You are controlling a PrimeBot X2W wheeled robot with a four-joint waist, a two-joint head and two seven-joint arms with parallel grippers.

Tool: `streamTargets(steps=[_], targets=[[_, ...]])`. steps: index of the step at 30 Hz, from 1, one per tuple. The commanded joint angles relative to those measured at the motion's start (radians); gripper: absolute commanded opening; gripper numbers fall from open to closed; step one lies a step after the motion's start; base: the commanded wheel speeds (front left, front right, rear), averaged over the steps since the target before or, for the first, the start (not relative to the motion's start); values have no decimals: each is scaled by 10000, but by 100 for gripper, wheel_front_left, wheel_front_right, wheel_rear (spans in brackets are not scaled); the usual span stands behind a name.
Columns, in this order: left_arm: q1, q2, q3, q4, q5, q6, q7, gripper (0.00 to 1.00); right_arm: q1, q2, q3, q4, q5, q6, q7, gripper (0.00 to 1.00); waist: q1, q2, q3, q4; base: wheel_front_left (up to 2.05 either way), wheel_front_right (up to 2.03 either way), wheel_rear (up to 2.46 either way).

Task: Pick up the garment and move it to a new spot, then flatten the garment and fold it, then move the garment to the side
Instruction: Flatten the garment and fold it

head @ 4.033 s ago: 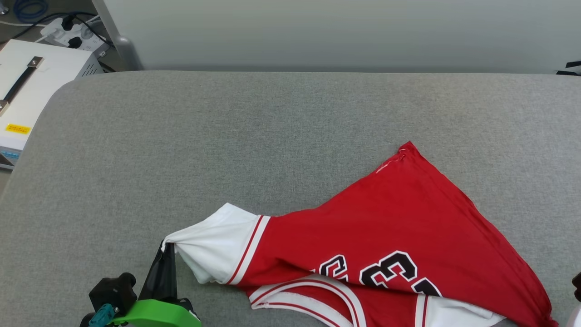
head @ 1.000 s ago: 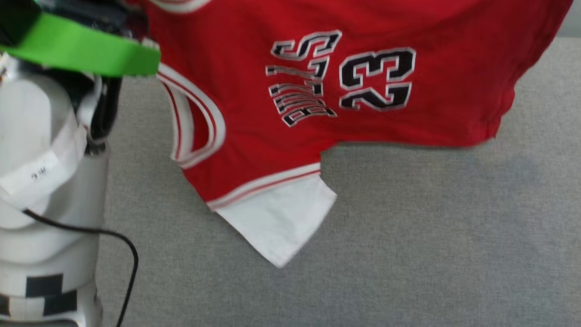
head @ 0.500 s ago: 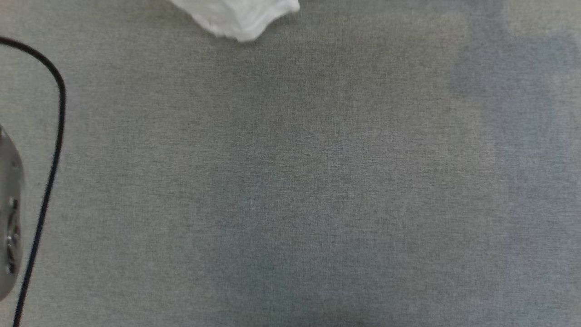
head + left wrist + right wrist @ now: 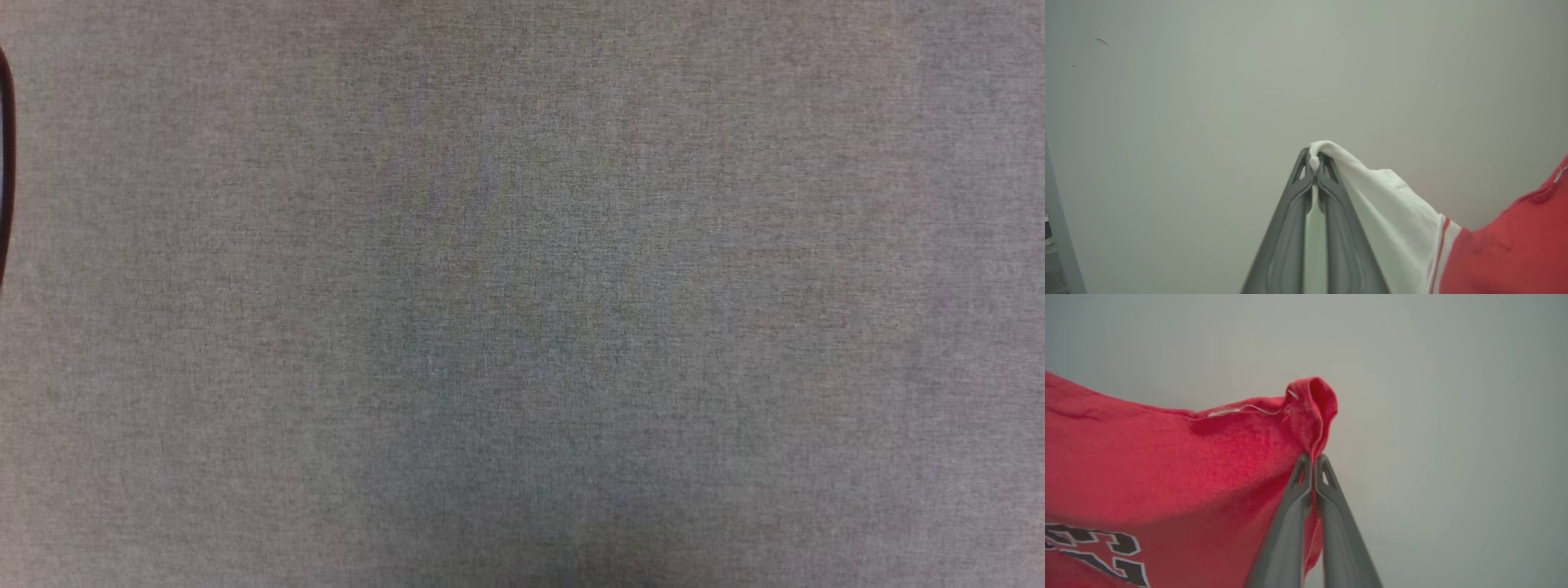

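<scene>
Garment [image 4: 1515,253] cloth is held up at two points before a pale wall [image 4: 1188,81]. In the left wrist view, the left gripper [image 4: 1314,163] is seen with its fingers [image 4: 1286,228] pressed together on a bunched tip of the white sleeve [image 4: 1392,212]. From that pinch the sleeve is drawn down and away to the right, past its red stripes, into the red body at that view's right edge.

In the right wrist view, the red body is spread across the left half, and part of the black, white-outlined number [image 4: 1122,545] is shown at the lower left. A stitched corner of the red cloth is pinched by the right gripper [image 4: 1313,459]. Its fingers are closed tight on the fabric, and a small fold of red is left standing above the tips.

In the head view, a black cable [image 4: 6,163] is seen at the left edge, and a grey woven surface [image 4: 522,294] is spread to its right. Whether the cloth touches that surface cannot be told.
</scene>
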Motion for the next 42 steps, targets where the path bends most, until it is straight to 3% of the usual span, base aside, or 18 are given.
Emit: streamTargets(steps=[1,7,16,30,42], targets=[[284,115,-5,49,-197,-28,-96,0,257,10,154,152,144,-6,-171,0,-2,0,-52,-35,0,0,0],[2098,302,-174,-215,-469,-28,-172,0,1647,110,1099,461,652,-6,-761,0,-2,0,-423,-98,0,0,0],[6493,461,398,-1812,-483,75,-177,0,4455,53,2552,432,1843,-6,-1523,0,-2,0,-1509,-126,0,0,0],[13718,655,1029,-4210,-1325,476,21,0,8326,-1521,4680,-1331,3927,-6,-1378,0,-2,0,-3850,47,0,0,0],[18310,586,846,-6221,-2196,1409,1281,0,11121,-2734,5480,-2687,5085,-6,-835,0,-2,0,-5494,203,0,0,0]])
